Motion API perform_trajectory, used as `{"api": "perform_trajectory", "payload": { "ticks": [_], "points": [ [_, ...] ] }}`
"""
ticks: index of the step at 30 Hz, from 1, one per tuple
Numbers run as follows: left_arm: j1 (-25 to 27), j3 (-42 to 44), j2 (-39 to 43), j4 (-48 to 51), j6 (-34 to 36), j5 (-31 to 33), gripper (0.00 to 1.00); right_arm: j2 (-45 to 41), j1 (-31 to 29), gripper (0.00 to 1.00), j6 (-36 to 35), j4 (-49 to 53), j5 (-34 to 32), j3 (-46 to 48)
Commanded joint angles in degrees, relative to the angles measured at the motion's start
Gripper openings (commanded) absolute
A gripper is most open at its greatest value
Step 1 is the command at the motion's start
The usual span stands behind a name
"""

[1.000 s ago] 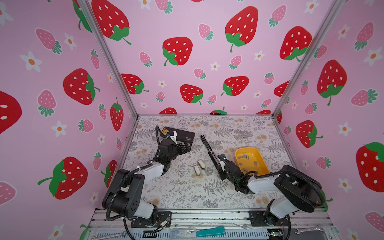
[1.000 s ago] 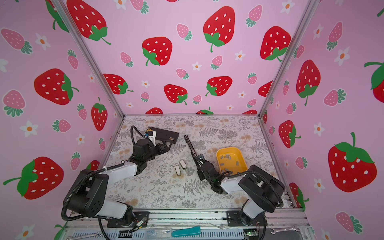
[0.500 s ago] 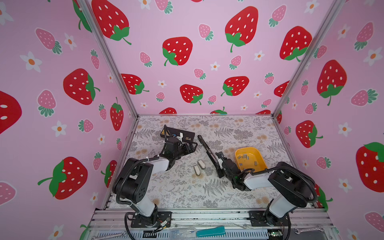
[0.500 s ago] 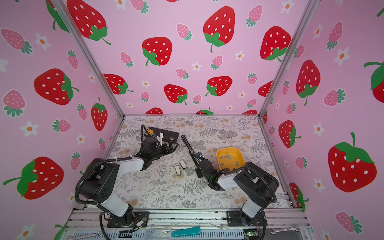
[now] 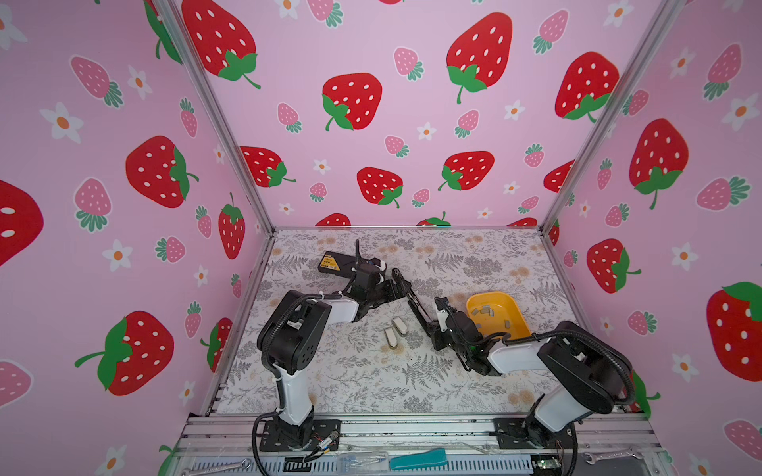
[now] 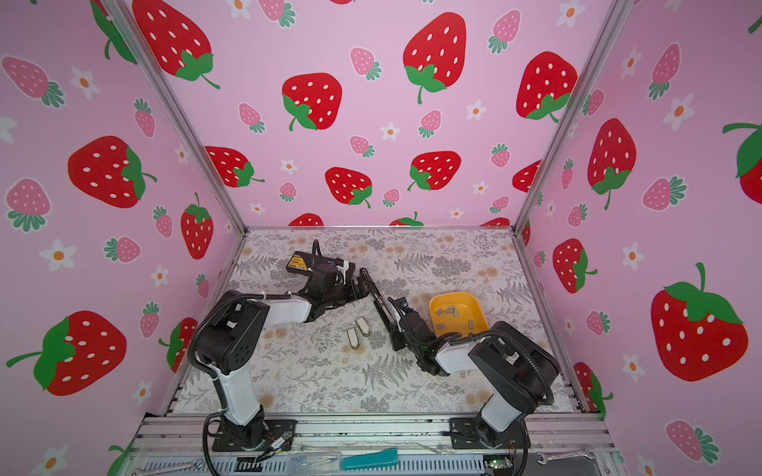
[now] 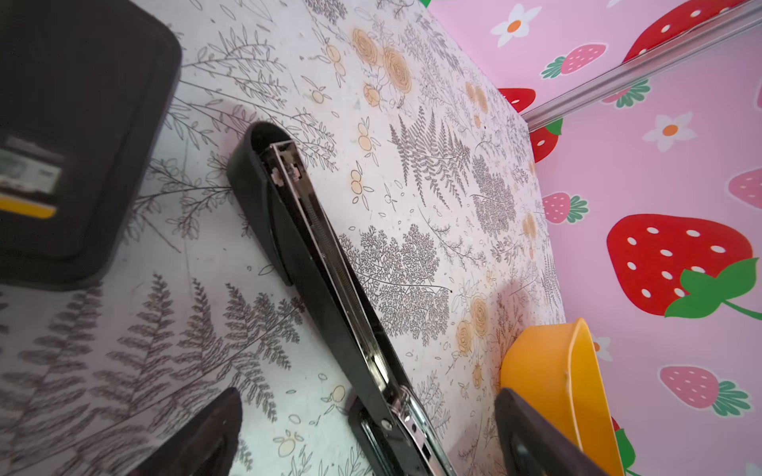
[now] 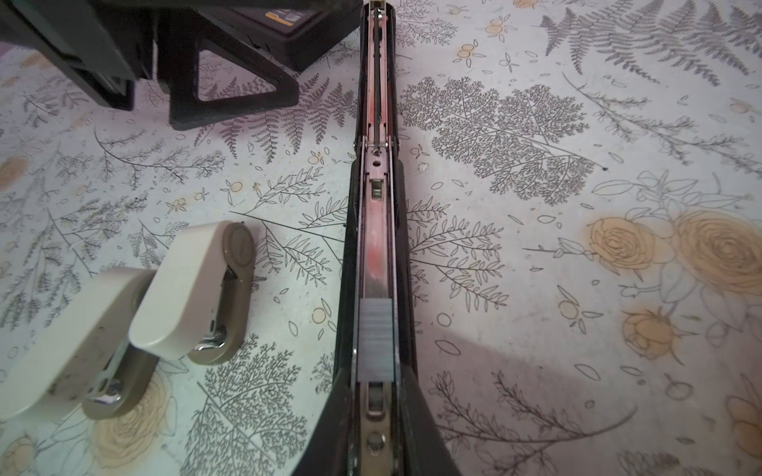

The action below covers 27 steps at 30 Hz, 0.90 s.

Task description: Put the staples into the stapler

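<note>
On the flowery counter, a long black stapler, flipped open and lying flat. In its metal groove, toward the right arm's end, one grey staple strip. More staples lying loose in the yellow tray, just to the right of the stapler and close by the right arm.

Right gripper at the near end of the stapler, jaws pressed in on its two black sides. Left gripper by the far half, jaws spread wide and holding nothing, with one finger just beside the stapler.

Just left of the stapler, two small cream staplers, side by side and touching each other. Behind the left gripper, a flat black box with a yellow label, near the stapler's far tip but apart from it.
</note>
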<state>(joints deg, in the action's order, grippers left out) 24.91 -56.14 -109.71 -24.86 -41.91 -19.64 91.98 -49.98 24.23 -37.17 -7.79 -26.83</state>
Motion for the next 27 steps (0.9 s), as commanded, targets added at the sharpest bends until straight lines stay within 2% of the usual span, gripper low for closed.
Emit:
{"api": "perform_trajectory", "payload": {
  "ticks": [1,17,27],
  "points": [
    [-0.1,-4.0,-2.5,2.8,-1.3,-0.8,0.96,-1.5,0.9,0.0,3.8,-1.8,4.1,0.8],
    [-1.3,-13.5,-13.6,3.9,-7.9,-3.1,0.95,-3.3,2.3,0.0,4.3,-4.0,7.6,3.2],
    [-2.8,-19.1,-19.2,2.2,-13.9,-9.1,0.95,-2.2,2.4,0.0,3.9,-8.6,10.3,5.2]
  ]
}}
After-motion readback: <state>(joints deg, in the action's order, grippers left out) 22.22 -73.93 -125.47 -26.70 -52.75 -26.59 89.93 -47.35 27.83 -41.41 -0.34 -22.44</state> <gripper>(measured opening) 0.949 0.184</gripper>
